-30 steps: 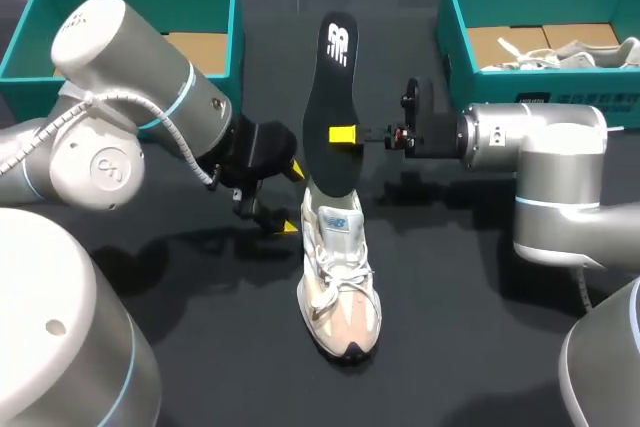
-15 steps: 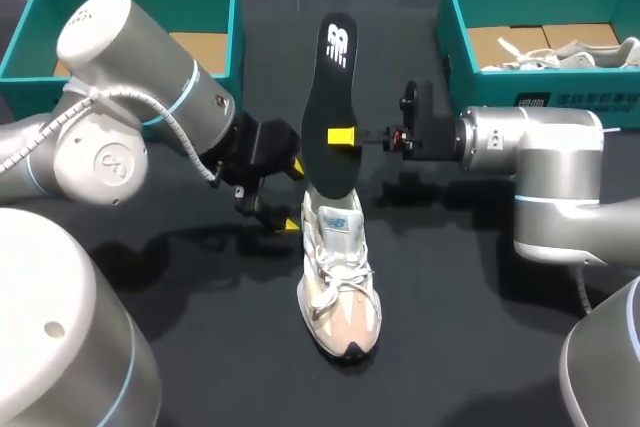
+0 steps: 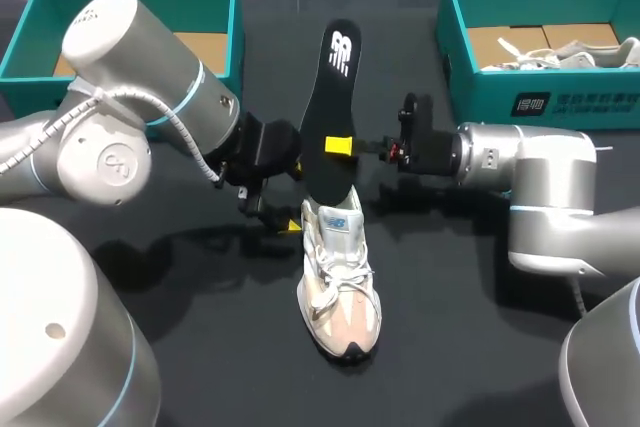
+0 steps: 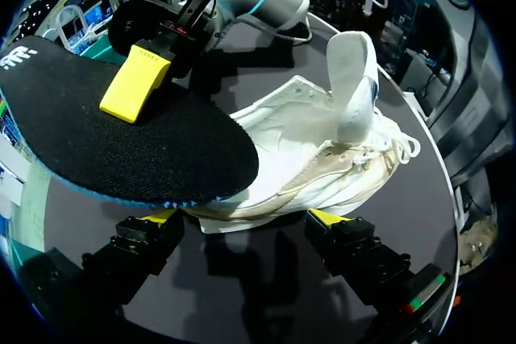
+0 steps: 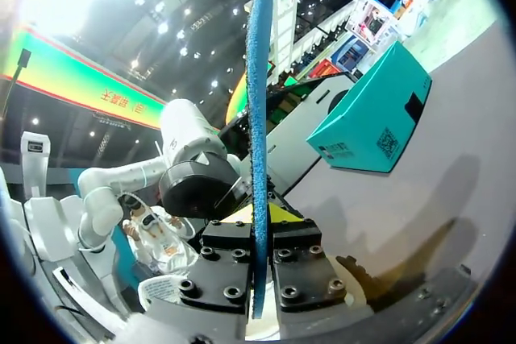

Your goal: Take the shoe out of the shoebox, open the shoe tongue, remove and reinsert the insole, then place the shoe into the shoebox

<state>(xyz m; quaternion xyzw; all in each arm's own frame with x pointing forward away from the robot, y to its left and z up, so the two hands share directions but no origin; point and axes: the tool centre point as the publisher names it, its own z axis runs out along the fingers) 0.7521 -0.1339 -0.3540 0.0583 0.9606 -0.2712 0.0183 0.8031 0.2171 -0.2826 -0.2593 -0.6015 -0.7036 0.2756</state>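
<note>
Right tool (image 3: 340,145) is clenched mid-length on the insole (image 3: 335,97), which is held near upright, lower end pointed down at the heel opening of the shoe (image 3: 338,267) sat on the desk (image 3: 450,347). Left tool (image 4: 242,217) is spread open beside that heel; contact can't really be made out.

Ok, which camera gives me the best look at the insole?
Head view: the whole black insole shows, upright over the shoe, pinched by the right gripper. The left wrist view shows its black top close up; the right wrist view shows only its blue edge.
</note>
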